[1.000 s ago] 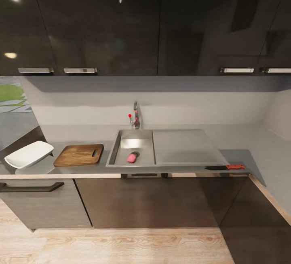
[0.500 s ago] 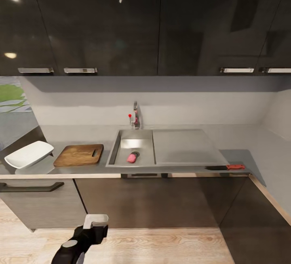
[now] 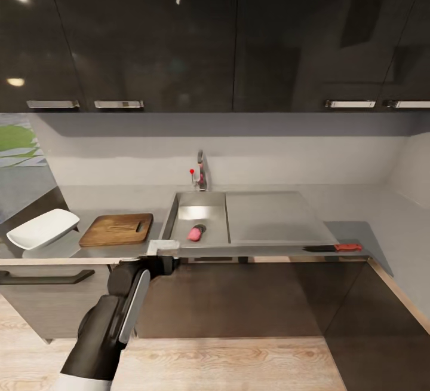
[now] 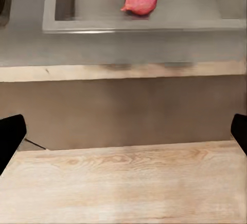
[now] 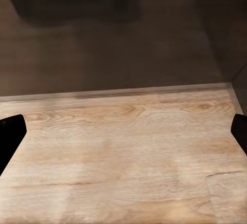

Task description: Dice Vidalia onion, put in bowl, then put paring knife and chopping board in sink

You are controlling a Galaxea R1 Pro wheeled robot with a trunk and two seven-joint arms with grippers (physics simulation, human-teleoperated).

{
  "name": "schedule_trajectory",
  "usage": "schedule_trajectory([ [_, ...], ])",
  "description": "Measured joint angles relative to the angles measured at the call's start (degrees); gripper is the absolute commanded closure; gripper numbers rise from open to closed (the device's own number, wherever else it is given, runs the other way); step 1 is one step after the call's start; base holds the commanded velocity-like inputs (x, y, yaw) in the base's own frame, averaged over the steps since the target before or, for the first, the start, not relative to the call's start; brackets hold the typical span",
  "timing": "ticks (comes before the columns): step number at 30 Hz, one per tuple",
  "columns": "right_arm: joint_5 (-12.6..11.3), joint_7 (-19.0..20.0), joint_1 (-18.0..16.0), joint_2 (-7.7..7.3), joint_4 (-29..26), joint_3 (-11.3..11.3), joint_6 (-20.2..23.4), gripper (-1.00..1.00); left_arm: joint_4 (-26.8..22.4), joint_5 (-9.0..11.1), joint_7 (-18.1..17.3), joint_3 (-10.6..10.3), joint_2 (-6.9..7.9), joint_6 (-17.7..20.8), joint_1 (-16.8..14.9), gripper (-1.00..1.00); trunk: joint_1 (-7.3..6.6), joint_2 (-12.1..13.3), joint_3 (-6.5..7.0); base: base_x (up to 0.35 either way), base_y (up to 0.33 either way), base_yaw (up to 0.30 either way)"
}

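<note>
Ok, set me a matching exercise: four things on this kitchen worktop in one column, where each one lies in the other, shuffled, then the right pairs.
Things:
1. Vidalia onion
2. paring knife
3. chopping board
4. bowl

Places:
A. on the countertop at its front edge, just past the drainboard
B. furthest from the sink, at the worktop's far end
C. inside the basin
D. flat on the worktop between bowl and sink

Pairs: 1-C, 2-A, 3-D, 4-B
</note>
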Motion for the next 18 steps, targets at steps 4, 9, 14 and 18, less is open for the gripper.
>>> schedule_trajectory([
  [4,0.0,0.0,0.0,-0.01,0.0,0.0,0.0,-1.00,2.8,0.1,0.0,0.0,-0.58,0.6,-6.0,-1.00,0.00,0.0,0.00,0.000,0.000,0.000],
  [9,0.0,0.0,0.0,-0.01,0.0,0.0,0.0,-1.00,10.0,0.1,0.1,-0.1,-1.48,0.7,-13.9,-1.00,0.00,0.0,0.00,0.000,0.000,0.000],
  [14,0.0,0.0,0.0,-0.01,0.0,0.0,-0.1,-1.00,24.4,0.2,-0.1,-0.9,-2.35,0.7,-24.9,-1.00,0.00,0.0,0.00,0.000,0.000,0.000],
  [18,0.0,0.0,0.0,-0.01,0.0,-0.1,0.0,-1.00,37.0,0.3,-0.3,-1.0,-2.55,0.0,-32.2,-1.00,0.00,0.0,0.00,0.000,0.000,0.000],
])
